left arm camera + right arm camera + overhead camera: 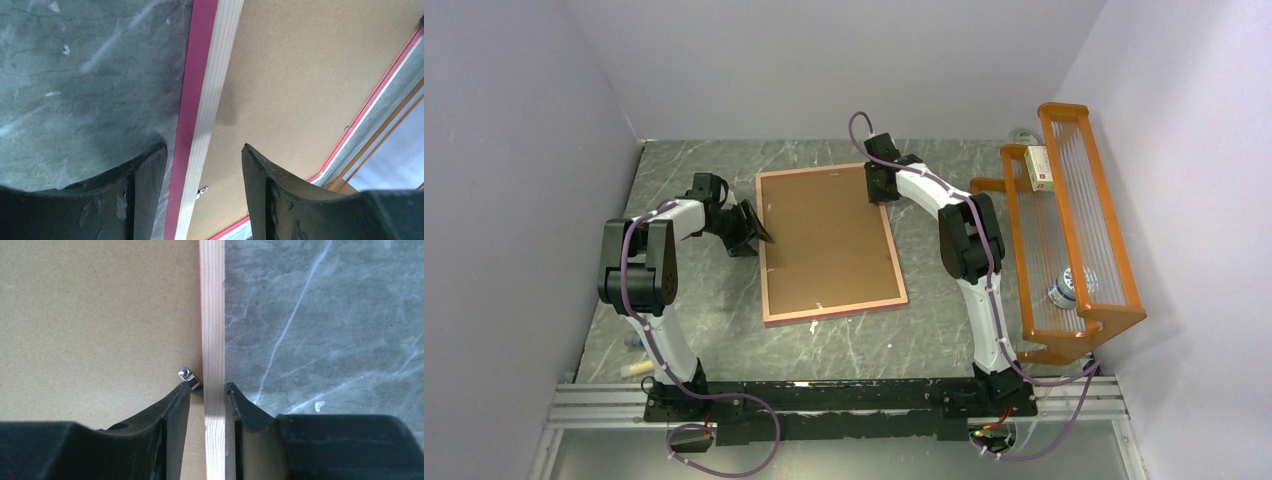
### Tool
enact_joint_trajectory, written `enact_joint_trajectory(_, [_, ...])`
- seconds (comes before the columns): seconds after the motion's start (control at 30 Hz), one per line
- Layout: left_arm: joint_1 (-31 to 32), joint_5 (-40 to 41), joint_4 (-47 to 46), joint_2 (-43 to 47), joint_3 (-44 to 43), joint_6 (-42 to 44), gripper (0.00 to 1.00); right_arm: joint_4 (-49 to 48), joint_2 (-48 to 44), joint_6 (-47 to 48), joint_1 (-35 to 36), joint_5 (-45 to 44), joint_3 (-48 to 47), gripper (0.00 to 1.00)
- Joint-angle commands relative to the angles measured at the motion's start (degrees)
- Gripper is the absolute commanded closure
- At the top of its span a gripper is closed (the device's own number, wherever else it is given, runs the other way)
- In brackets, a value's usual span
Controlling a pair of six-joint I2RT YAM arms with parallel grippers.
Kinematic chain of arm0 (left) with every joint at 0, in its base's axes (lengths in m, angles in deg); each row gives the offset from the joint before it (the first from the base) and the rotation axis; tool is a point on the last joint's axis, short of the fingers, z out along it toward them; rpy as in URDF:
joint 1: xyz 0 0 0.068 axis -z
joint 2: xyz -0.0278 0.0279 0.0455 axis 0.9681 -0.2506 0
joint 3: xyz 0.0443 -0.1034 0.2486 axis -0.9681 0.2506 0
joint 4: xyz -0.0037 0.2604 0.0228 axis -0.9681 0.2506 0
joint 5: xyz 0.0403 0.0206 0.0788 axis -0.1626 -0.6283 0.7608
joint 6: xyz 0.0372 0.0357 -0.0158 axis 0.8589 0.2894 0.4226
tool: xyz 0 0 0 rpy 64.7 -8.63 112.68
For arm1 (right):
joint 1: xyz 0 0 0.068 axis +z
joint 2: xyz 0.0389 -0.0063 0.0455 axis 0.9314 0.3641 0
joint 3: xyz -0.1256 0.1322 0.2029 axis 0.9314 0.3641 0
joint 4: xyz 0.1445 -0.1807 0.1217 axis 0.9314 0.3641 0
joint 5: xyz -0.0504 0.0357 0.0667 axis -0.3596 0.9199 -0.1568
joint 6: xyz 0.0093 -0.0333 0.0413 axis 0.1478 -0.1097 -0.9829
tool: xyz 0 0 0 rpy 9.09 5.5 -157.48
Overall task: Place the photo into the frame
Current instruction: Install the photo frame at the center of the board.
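Top view: frame (836, 309) lies back-up mid-counter (924, 335), backing board (829, 240) inside, orange rack (1074, 230) at right. Left wrist: left hand (205, 155) released, straddling the pink edge. Right wrist: right hand (207, 390) astride the wooden rail by a metal clip (189, 377); whether it is clenched, cannot tell.

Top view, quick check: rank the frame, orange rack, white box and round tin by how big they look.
1. orange rack, though it stands raised, nearer the camera
2. frame
3. white box and round tin: too alike to rank
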Motion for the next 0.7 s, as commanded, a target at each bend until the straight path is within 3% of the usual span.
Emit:
enact_joint_trajectory(0.0, [0.04, 0.74, 1.15, -1.58, 0.57, 1.91, 0.37, 3.74, 0.24, 0.76, 0.83, -1.05, 0.39, 0.68])
enact_joint_trajectory(0.23, [0.04, 0.73, 1.15, -1.74, 0.57, 1.91, 0.37, 2.64, 0.91, 0.68, 0.84, -2.62, 0.16, 0.76])
enact_joint_trajectory(0.4, [0.01, 1.03, 1.28, -1.48, 0.56, 2.0, 0.37, 2.03, 0.11, 0.27, 0.8, -1.31, 0.75, 0.76])
enact_joint_trajectory(0.67, [-0.17, 3.75, 2.04, 2.11, -0.88, 1.86, 0.35, 3.27, -6.77, -4.65, -0.5, 1.68, 2.74, 0.49])
